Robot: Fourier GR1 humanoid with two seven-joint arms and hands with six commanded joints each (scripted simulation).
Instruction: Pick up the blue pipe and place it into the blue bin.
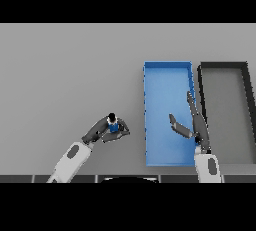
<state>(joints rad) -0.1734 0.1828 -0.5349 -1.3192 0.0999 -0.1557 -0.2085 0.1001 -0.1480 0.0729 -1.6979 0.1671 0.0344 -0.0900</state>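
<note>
A robot's left hand (106,131) curls its fingers and thumb around a small blue pipe (113,125) at lower centre-left of the frame, over the flat grey table (65,75). The pipe is short and stubby, blue in the body with a dark cap at its upper end. To its right, a strip of bare table lies between it and the blue bin (168,65), a long rectangular tray with thin raised walls and a smooth floor. The right hand (196,125) hangs over that bin's lower right part, fingers straight and spread apart from the thumb, gripping nothing. Just beside the blue bin, at the frame's right, stands a black-rimmed bin (223,65) of like shape with a grey floor.
</note>
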